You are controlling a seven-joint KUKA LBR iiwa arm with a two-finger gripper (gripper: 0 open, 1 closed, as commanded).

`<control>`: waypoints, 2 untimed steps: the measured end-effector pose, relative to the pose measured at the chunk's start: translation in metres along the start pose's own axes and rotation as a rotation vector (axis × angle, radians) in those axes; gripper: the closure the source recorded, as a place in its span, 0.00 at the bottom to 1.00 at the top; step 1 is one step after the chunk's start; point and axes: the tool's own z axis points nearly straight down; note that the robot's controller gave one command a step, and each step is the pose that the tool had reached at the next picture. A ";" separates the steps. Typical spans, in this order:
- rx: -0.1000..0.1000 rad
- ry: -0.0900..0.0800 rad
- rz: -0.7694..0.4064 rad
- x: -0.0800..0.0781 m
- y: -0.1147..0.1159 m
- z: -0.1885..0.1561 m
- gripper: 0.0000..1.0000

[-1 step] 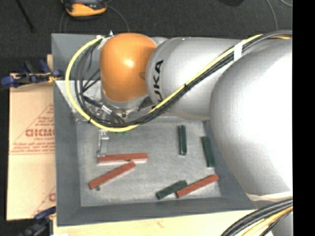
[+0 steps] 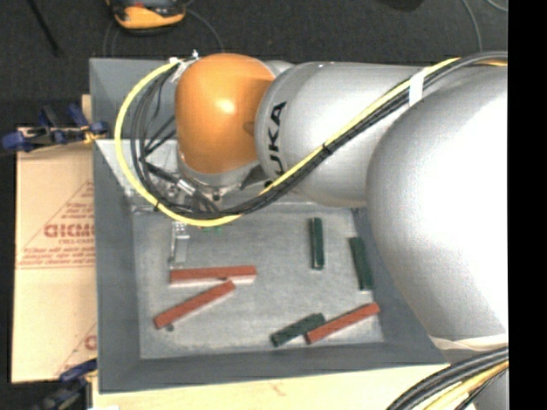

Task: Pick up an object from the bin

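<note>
Bin [image 2: 113, 254], contents as we log them:
- Claw [image 2: 179, 246]: left of centre, below the orange cover [image 2: 220, 114]; we cannot tell whether it is apart or together.
- Level red stick [image 2: 212, 273]: just under the claw.
- Slanted red stick [image 2: 194, 304]: beneath that.
- Two green sticks [image 2: 316, 243]: right of centre.
- Green-and-red pair [image 2: 325, 325]: lower right, ends touching.

Floor of the grey metal bin [image 2: 115, 297] carries six sticks. Lower left: level red stick [image 2: 212, 273], slanted red stick [image 2: 194, 304] just below. Right: two dark green sticks [image 2: 316, 243], roughly upright. Near the front wall: short green stick [image 2: 297, 330] touching another red stick [image 2: 342, 323].
</note>
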 end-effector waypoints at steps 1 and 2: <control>0.001 -0.002 -0.132 0.014 -0.038 0.046 0.00; 0.002 0.001 -0.375 0.032 -0.090 0.062 0.00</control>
